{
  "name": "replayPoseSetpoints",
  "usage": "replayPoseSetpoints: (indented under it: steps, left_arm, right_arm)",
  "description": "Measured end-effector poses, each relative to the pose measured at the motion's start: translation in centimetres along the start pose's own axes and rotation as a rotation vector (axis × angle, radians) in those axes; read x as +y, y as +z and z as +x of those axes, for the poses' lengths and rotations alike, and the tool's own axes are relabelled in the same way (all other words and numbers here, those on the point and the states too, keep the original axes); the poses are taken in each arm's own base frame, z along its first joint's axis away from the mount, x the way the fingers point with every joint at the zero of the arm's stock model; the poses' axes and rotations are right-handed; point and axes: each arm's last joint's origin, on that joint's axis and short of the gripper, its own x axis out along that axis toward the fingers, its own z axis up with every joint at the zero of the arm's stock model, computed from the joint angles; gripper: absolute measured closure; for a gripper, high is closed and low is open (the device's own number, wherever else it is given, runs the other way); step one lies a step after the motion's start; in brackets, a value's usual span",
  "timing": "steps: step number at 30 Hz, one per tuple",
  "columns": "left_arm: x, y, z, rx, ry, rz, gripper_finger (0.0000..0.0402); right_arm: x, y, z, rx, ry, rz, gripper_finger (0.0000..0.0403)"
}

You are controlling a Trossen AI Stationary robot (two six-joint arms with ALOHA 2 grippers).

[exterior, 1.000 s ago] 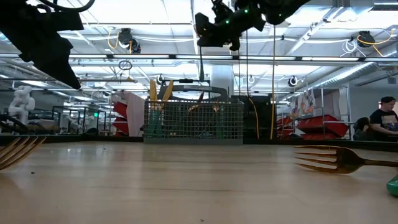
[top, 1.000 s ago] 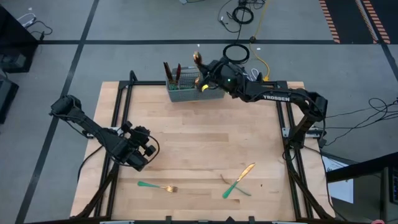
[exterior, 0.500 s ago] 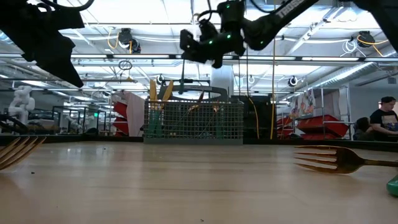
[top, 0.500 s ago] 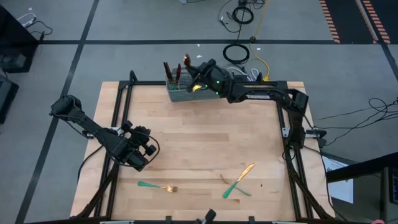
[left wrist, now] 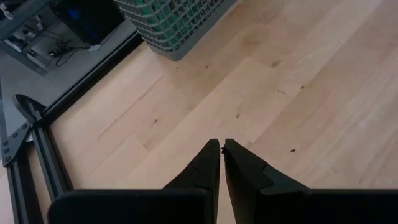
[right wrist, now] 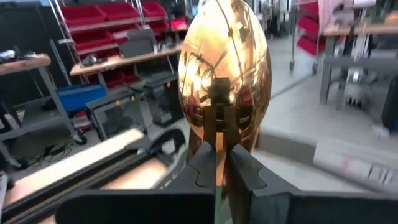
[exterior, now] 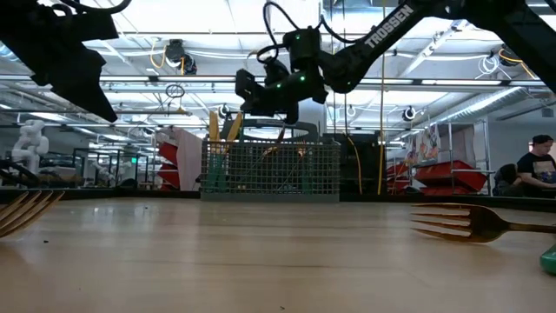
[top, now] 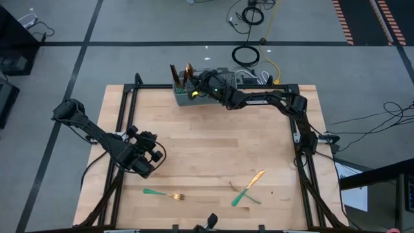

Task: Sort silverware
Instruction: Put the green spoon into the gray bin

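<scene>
My right gripper (top: 195, 80) reaches over the grey wire-mesh caddy (top: 194, 96) at the table's far edge and is shut on a gold-bowled spoon (right wrist: 224, 68). In the low view it hangs above the caddy (exterior: 269, 178), which holds a few gold-headed pieces (exterior: 222, 127) upright. On the near part of the table lie a teal-handled fork (top: 165, 193) and a gold knife (top: 249, 186) crossed over another piece. My left gripper (top: 143, 157) is shut above bare wood at the table's left. My right gripper pinches the spoon between its two fingertips (right wrist: 205, 163) at the neck just below the bowl (right wrist: 217, 132). The fingers come level and the bowl stands up above them. The spoon is lifted clear of the table. The fingers hide its handle.
The black frame rail (top: 294, 123) runs along the table's right side and another along the left (left wrist: 37, 155). Bare wood (top: 213, 142) lies between the caddy and the loose pieces. In the low view a fork head (exterior: 456, 223) lies close on the right and tines (exterior: 26, 209) on the left.
My right gripper has carried the spoon along the far edge toward the table's left, from over the caddy's middle to over its left part, and has come down closer to the caddy's rim.
</scene>
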Motion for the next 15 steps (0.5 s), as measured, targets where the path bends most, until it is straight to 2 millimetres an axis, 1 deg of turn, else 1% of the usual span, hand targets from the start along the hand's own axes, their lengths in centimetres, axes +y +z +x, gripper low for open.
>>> replayPoseSetpoints:
  steps: [3, 8, 15]
  left_arm:
    - [-0.02, 0.02, 0.0, -0.003, 0.0, -0.002, 0.0369]
    - [-0.02, 0.06, 0.0, -0.019, 0.002, -0.003, 0.0369]
    - [-0.01, 0.08, 0.0, -0.025, 0.004, -0.003, 0.0369]
  right_arm:
    - [-0.13, -0.52, -0.01, 0.046, -0.026, 0.027, 0.04]
    - [-0.31, -1.06, -0.04, 0.1, -0.046, 0.031, 0.0375]
    - [-0.31, -1.2, -0.07, 0.112, -0.05, 0.072, 0.0345]
